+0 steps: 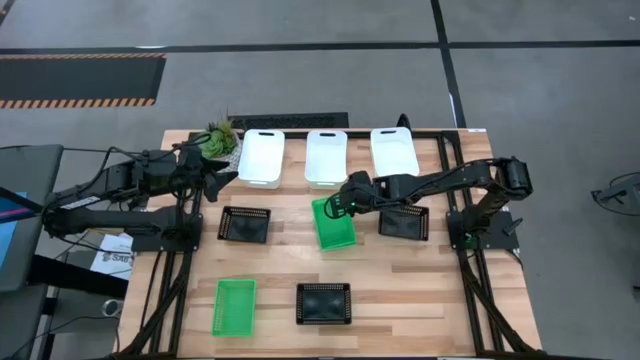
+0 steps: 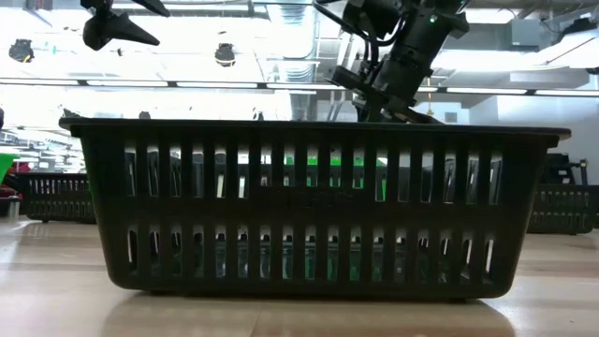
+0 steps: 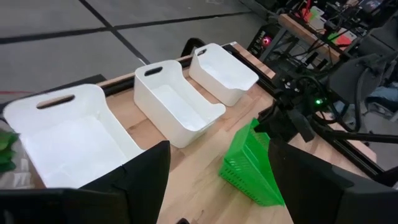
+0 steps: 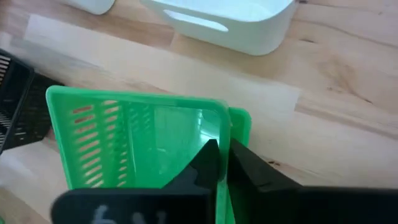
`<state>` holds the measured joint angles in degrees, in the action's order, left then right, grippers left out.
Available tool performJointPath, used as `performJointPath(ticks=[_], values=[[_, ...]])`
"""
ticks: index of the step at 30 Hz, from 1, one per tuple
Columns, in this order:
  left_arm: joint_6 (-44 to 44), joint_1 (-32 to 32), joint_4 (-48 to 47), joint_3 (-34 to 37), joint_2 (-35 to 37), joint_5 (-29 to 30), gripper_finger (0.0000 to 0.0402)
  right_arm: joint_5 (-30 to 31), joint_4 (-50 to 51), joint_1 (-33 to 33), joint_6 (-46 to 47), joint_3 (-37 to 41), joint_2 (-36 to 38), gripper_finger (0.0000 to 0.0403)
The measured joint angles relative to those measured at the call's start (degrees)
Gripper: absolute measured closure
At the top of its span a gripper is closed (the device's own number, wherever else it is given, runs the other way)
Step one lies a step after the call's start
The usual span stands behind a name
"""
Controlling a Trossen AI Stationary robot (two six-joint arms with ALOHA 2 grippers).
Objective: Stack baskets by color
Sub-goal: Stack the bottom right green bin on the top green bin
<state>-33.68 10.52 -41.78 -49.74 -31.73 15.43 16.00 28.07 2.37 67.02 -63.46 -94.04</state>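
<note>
Three white baskets [image 1: 261, 158] [image 1: 326, 157] [image 1: 394, 152] line the back of the table. One black basket [image 1: 245, 224] sits mid-left, a second [image 1: 404, 221] mid-right, a third [image 1: 323, 303] at the front, filling the low view [image 2: 318, 206]. A green basket [image 1: 234, 306] lies front left. Another green basket [image 1: 336, 228] is in the middle, tilted in the left wrist view [image 3: 252, 165]. My right gripper [image 1: 340, 205] is shut on its rim [image 4: 155, 102], fingers [image 4: 208, 158] pinching the wall. My left gripper [image 1: 225, 180] hangs open by the leftmost white basket [image 3: 68, 134].
A small potted plant [image 1: 218, 135] stands at the back left corner, close to my left gripper. Bare wood [image 1: 290, 255] shows between the middle row and the front baskets. Black frame rails [image 1: 470, 290] run along both table sides.
</note>
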Motion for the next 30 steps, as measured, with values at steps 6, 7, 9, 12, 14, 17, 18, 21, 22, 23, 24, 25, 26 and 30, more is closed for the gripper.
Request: performJointPath(ticks=[6, 7, 9, 12, 14, 17, 18, 21, 22, 23, 24, 25, 26, 30], values=[[0.0, 0.0, 0.0, 0.0, 0.0, 0.3, 0.0143, -3.2, -2.8, 0.6, -1.2, 0.0, 0.0, 0.0394], [0.0, 0.0, 0.0, 0.0, 0.0, 0.3, 0.0143, -4.4, -3.2, 0.8, -1.3, 0.0, 0.1, 0.0391], [0.0, 0.0, 0.0, 0.0, 0.0, 0.1, 0.0143, -6.1, -3.8, 1.2, -1.5, 0.0, 0.2, 0.0384], [0.0, 0.0, 0.0, 0.0, 0.0, 0.0, 0.0143, -7.6, -3.6, 1.6, -1.6, 0.0, 0.2, 0.0379], [0.0, 0.0, 0.0, 0.0, 0.0, 0.0, 0.0143, -8.9, -3.7, 2.0, -1.7, 0.0, 0.2, 0.038], [-0.1, 0.0, 0.0, 0.0, 0.0, 0.0, 0.0143, -10.9, -3.7, 2.4, -3.0, 0.0, 0.2, 0.0381], [-0.1, 0.0, -0.1, 0.0, 0.0, 0.0, 0.0143, -11.5, -3.5, 2.5, -3.4, 0.0, 0.2, 0.0379], [-0.9, 0.0, -0.6, 0.0, 0.0, 0.0, 0.0143, -12.0, -3.1, 2.7, -4.6, 0.0, 0.2, 0.0364], [-1.2, 0.0, -0.9, 0.0, 0.0, 0.0, 0.0143, -11.9, -3.0, 2.7, -5.2, 0.0, 0.2, 0.0356], [-1.5, 0.0, -1.1, 0.0, 0.0, 0.0, 0.0143, -11.9, -3.0, 2.7, -5.8, 0.0, 0.2, 0.0348], [-1.8, 0.0, -1.3, 0.0, 0.0, 0.0, 0.0143, -11.9, -3.0, 2.7, -6.1, 0.0, 0.2, 0.0339], [-2.1, 0.0, -1.4, 0.0, 0.0, -0.1, 0.0143, -11.9, -3.0, 2.7, -6.2, 0.0, 0.2, 0.0329], [-2.5, 0.0, -1.4, 0.0, 0.0, -0.1, 0.0143, -11.9, -3.1, 2.7, -6.5, 0.0, 0.2, 0.032], [-3.2, 0.0, -1.4, 0.0, 0.0, -0.1, 0.0143, -12.0, -3.3, 3.1, -7.5, 0.0, 0.2, 0.028]])
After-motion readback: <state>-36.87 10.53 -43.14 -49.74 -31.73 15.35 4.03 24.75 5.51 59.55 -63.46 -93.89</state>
